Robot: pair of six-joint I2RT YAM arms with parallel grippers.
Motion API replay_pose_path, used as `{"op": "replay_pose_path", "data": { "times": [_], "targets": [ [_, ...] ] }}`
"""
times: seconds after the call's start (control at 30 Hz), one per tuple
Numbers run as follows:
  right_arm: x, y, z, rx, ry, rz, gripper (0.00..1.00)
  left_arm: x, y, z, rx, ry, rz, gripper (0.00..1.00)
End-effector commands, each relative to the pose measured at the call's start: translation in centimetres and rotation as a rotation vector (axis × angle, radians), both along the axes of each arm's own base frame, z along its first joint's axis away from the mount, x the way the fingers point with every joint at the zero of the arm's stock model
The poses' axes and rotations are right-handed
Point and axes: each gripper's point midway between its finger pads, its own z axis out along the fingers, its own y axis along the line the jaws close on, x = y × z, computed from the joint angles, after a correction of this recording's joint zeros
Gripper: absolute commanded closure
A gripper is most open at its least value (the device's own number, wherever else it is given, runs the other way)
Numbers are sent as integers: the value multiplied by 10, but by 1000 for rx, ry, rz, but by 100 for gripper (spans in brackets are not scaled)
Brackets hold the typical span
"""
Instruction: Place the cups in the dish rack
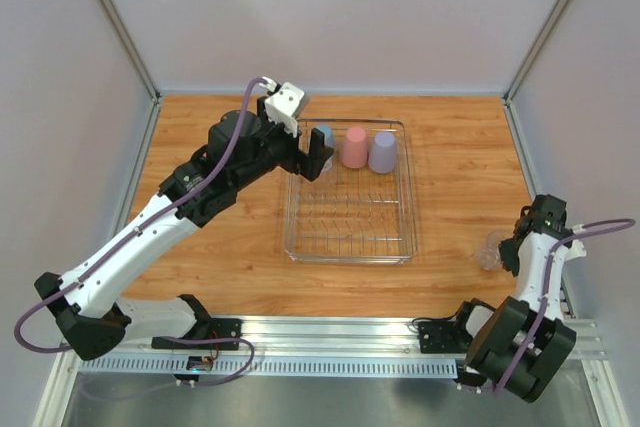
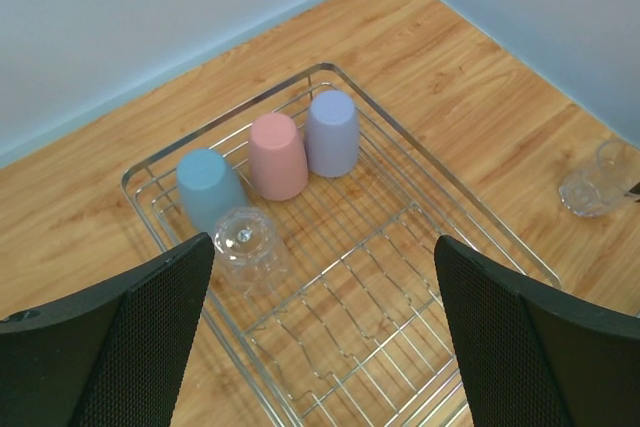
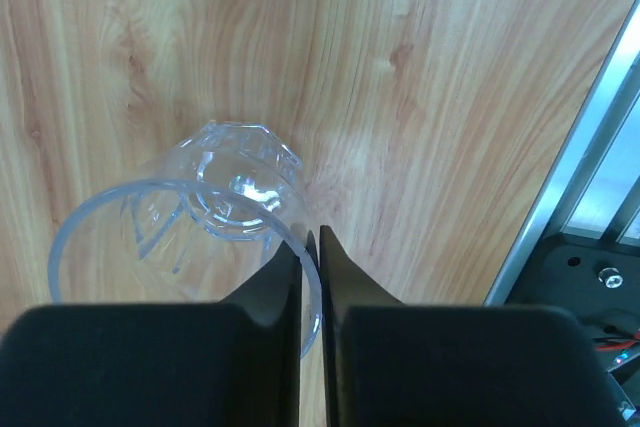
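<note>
Four of the five cups are in the dish rack (image 1: 350,217), which sits mid-table (image 1: 460,162) w/ its long side running away from the arms. Three stand upside down in a row along the far end. The blue cup (image 2: 208,187) is at the L corner, the pink cup (image 2: 277,155) is next to it, and the lavender cup (image 2: 331,133) comes after that. Pink & lavender are touching or v. nearly so. The racked clear cup (image 2: 245,245) is also upside down, just in front of the blue one and close enough that they look to be touching.

The L hand (image 2: 325,247) hangs over the rack's far-L part, fingers spread wide w/ nothing btwn them. From the wrist cam the racked clear cup sits below it, close by one finger but apart from it.

The loose clear cup (image 3: 190,217) is out on the bare wood near the table's R edge, well apart from the rack. The R hand (image 3: 310,242) is clamped on it, w/ both fingers pinched together on the rim wall, one inside the mouth and one outside. The cup looks tipped, w/ its mouth toward the hand and its faceted base pointing away. Can't tell whether it rests on the table or is already a bit off it.
</note>
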Motion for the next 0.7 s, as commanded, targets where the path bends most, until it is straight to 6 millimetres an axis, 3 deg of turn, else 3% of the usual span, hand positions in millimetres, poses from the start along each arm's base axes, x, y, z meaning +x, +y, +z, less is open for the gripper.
{"op": "replay_pose_path", "data": {
  "times": [0.0, 0.03, 0.17, 0.2, 0.27, 0.3, 0.37, 0.4, 0.47, 0.5, 0.57, 0.67],
  "targets": [
    [7, -7, 7, -31, -40, -20, 99, -2, 5, 10, 4, -20, 12, 0],
    [10, -6, 13, -30, -62, -12, 100, -2, 7, 12, -1, -17, 23, 0],
    [43, 8, 73, -45, -319, 97, 100, -2, 10, 31, -69, 38, 74, 0],
    [62, 17, 109, -64, -472, 161, 100, 0, 12, 35, -100, 62, 98, 0],
    [95, 40, 159, -64, -717, 295, 100, 8, 15, 54, -232, 132, 161, 0],
    [103, 48, 183, -84, -816, 342, 99, 11, 15, 61, -286, 157, 175, 0],
    [119, 63, 222, -100, -969, 428, 99, 20, 6, 82, -468, 225, 170, 0],
    [131, 78, 252, -127, -1078, 500, 100, 24, 3, 88, -528, 245, 162, 0],
    [143, 95, 284, -162, -1192, 588, 99, 41, -6, 104, -722, 330, 151, 0],
    [149, 116, 314, -181, -1310, 674, 99, 45, -13, 109, -786, 374, 128, 0],
    [162, 135, 338, -184, -1385, 748, 100, 53, -33, 119, -896, 427, 54, 0],
    [175, 172, 374, -178, -1471, 874, 100, 61, -66, 123, -1100, 666, -42, 0]
  ]
}}
